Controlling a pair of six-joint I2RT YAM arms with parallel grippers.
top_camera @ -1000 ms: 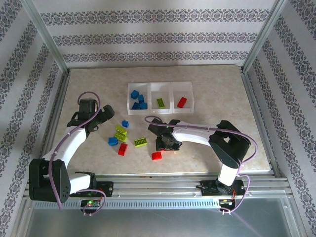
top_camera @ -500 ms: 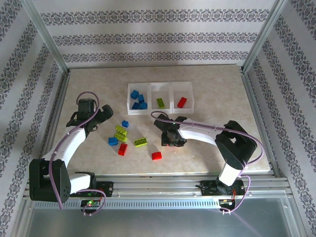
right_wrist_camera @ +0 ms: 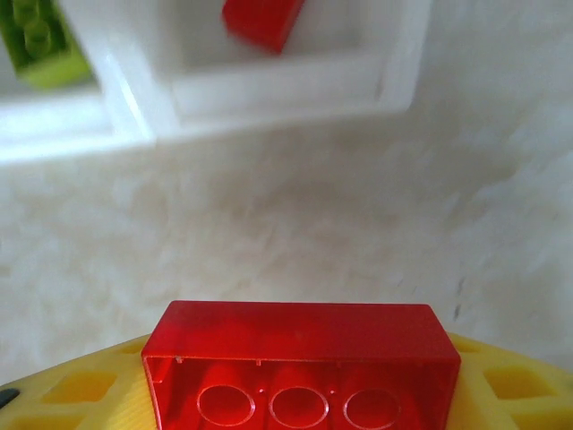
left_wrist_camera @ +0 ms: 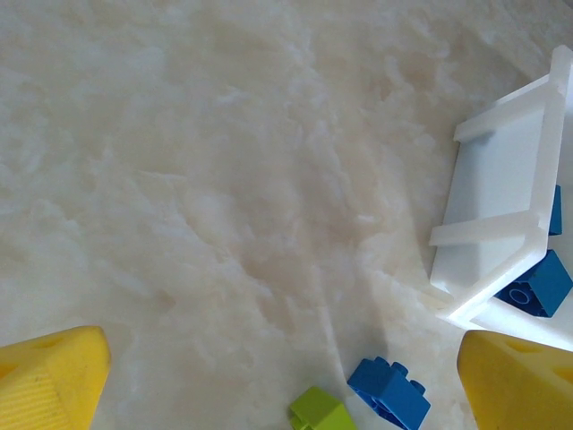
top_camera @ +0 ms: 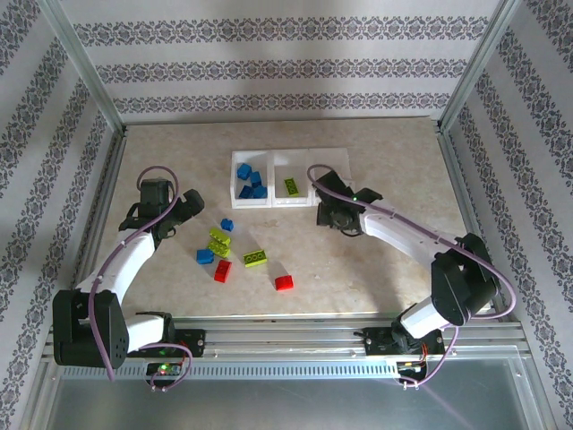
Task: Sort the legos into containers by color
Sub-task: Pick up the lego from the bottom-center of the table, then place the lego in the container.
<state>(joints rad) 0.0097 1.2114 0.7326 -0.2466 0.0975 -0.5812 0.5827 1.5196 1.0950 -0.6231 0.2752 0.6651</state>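
Note:
Three white containers stand in a row at the back. The left one (top_camera: 236, 176) holds blue legos (top_camera: 250, 179), the middle one (top_camera: 278, 176) a lime green lego (top_camera: 292, 185), and the right one (top_camera: 333, 154) a red lego (right_wrist_camera: 264, 20). My right gripper (top_camera: 333, 213) hovers at the near edge of the right container (right_wrist_camera: 286, 90), shut on a long red lego (right_wrist_camera: 301, 345) between its yellow fingers (right_wrist_camera: 81, 390). My left gripper (top_camera: 183, 208) stands open above bare table, left of the loose legos, with a blue lego (left_wrist_camera: 389, 390) and a green lego (left_wrist_camera: 320, 414) just ahead of it.
Loose on the table's middle lie blue bricks (top_camera: 226, 225) (top_camera: 205, 256), green bricks (top_camera: 219, 242) (top_camera: 255, 258) and red bricks (top_camera: 222, 270) (top_camera: 284, 282). The left container's corner (left_wrist_camera: 501, 197) is at the right of the left wrist view. Metal frame posts edge the table.
My right gripper has carried the red lego from the table's middle back and to the right, up to the right container. The left arm has stayed put.

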